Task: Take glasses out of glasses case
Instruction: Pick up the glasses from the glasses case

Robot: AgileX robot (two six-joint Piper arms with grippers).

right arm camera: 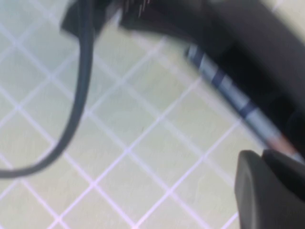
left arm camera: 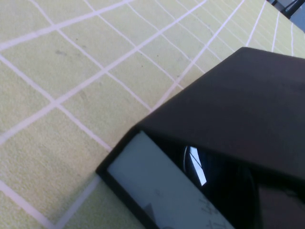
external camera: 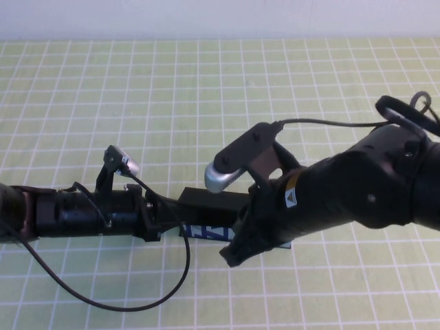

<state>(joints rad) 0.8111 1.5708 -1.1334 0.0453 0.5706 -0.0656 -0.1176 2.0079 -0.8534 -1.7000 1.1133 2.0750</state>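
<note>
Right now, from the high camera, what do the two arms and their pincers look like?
Both arms are matte black with rounded joint housings. Each carries a silver-capped wrist camera on a black bracket, fed by a thin black cable. The right arm bears a small yellow-and-white warning sticker. The left pincer and right pincer are black too, over the green gridded mat.

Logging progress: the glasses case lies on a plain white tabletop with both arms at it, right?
Not plain white: the high view shows the glasses case on a yellow-green gridded mat, left gripper at its left end, right gripper at its front.
</note>
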